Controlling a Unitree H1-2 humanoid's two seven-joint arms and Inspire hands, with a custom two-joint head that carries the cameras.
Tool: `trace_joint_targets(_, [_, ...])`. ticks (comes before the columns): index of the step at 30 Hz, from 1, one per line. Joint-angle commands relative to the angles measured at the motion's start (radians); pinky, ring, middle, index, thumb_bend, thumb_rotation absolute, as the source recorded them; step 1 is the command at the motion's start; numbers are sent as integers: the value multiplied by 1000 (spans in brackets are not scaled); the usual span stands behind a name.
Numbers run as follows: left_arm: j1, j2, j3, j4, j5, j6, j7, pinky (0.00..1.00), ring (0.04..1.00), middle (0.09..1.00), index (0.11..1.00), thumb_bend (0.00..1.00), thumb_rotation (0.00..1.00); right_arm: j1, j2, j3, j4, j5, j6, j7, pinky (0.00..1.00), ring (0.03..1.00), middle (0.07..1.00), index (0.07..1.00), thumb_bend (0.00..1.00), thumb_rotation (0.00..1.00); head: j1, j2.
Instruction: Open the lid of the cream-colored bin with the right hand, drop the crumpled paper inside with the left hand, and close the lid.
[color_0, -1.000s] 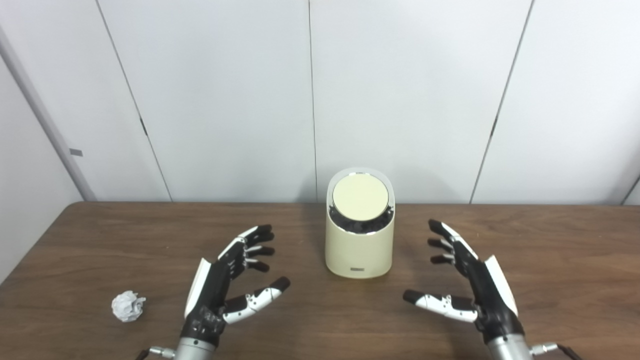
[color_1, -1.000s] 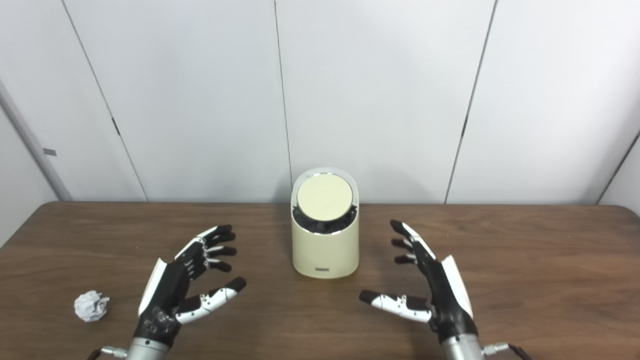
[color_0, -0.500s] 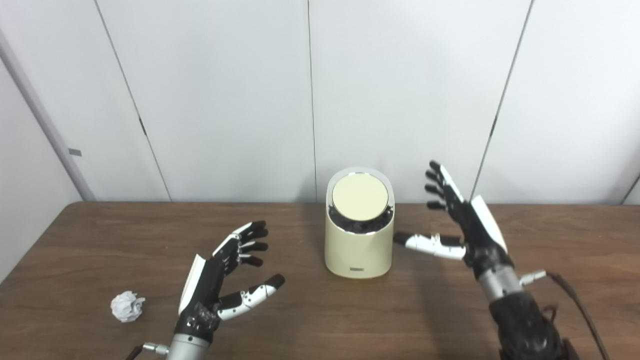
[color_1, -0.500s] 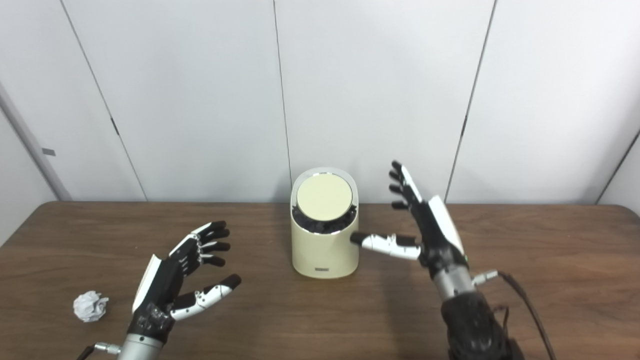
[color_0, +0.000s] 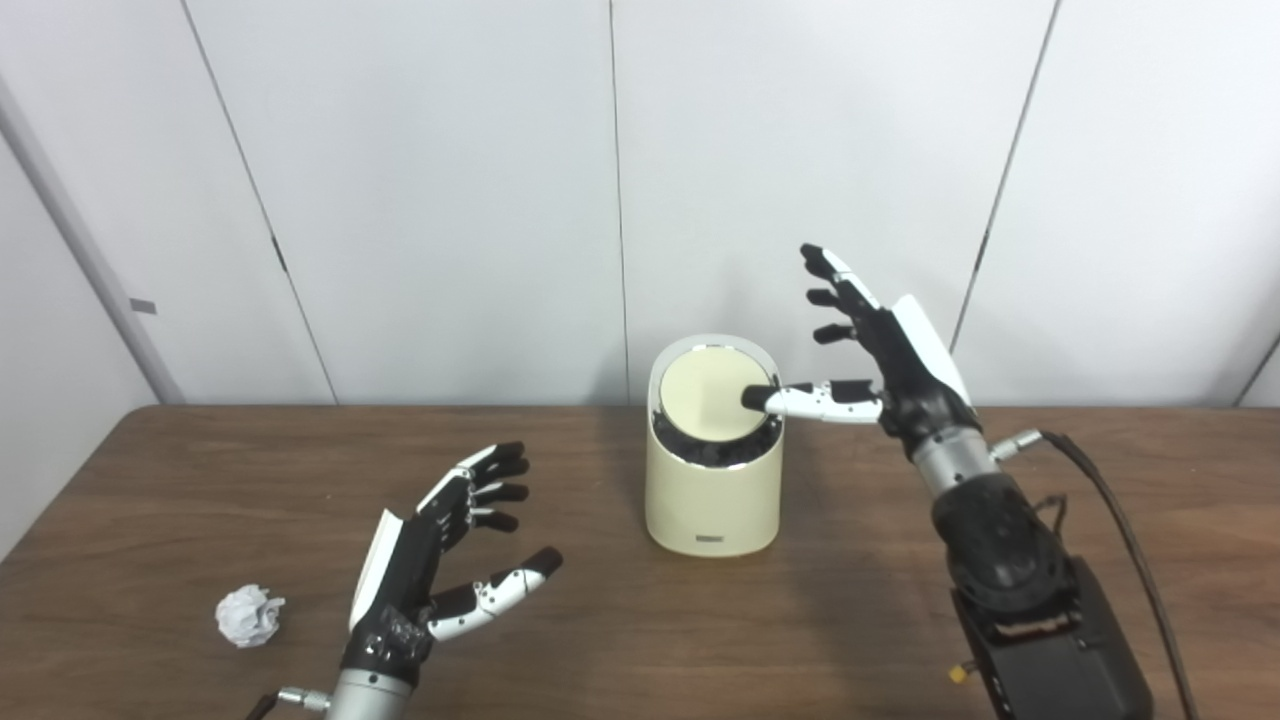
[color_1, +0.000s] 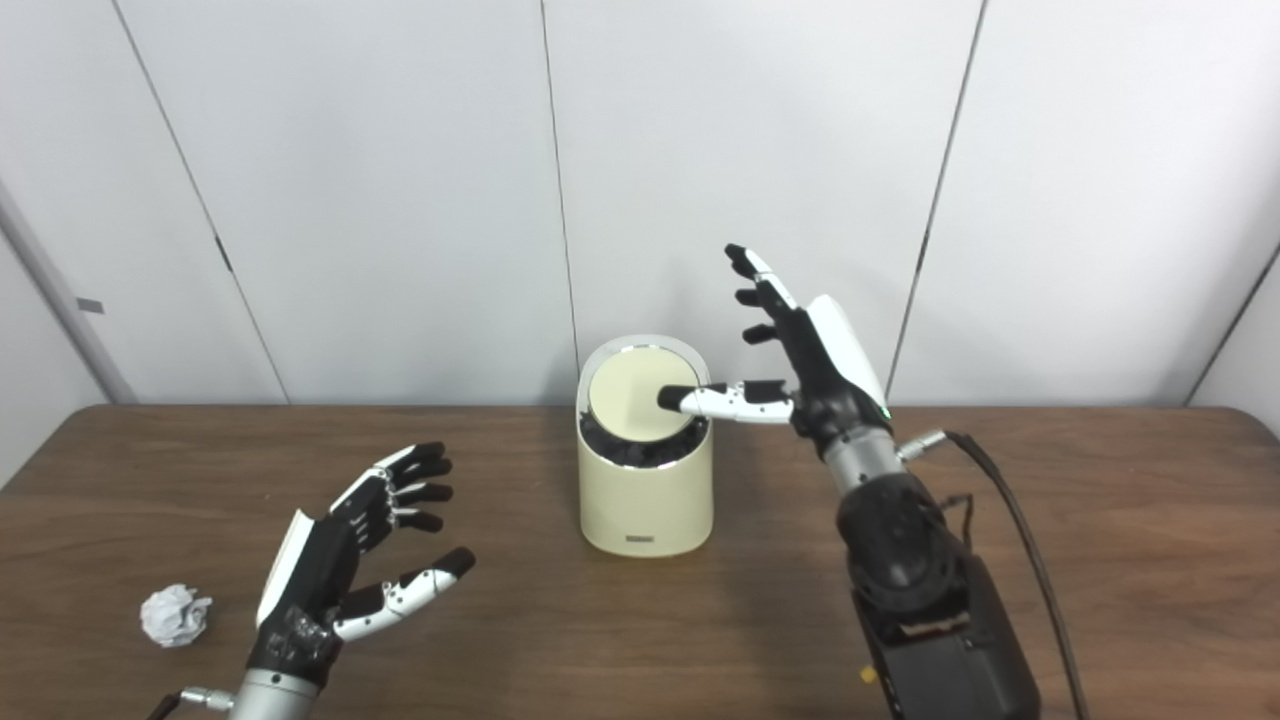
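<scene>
Right robot hand (color_0: 900, 360) spread open, holding nothing, thumb tip reaching over the bin's lid (color_0: 712, 393); lid not yet opened.
Cream-colored bin (color_0: 712, 490) is standing upright mid-bench (color_0: 1150, 500), long axis vertical, lid face tilting toward the cameras. Left robot hand (color_0: 415, 585) is hovering open and empty; crumpled paper (color_0: 248, 615) is lying just left of it, not picked up. All steps remaining.

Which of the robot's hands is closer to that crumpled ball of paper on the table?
The left hand. It hovers open just to the right of the paper ball, not touching it. The right hand is far across the table, its thumb reaching over the bin lid.
</scene>
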Motion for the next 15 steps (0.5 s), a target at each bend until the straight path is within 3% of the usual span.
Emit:
trace_joint_targets(1, [-34,10,3,-6,-12,-30,2,643,745,813,842,654,162,-78,-7,7,-8,-31,-2,-17,678,845,916,943,791,399,-3,1])
trace_joint_targets(10, [-45,3,0,4,-3,-25,5,646,743,806,836,666,172,-137,-4,43,31,-98,85,5,647,826,913,938,783,397,3,5])
trace_joint_targets(15, [-45,1,-1,0,-7,-26,2,650,749,808,837,667,178,-150,-9,57,73,-100,68,0,704,859,925,940,806,402,1,6])
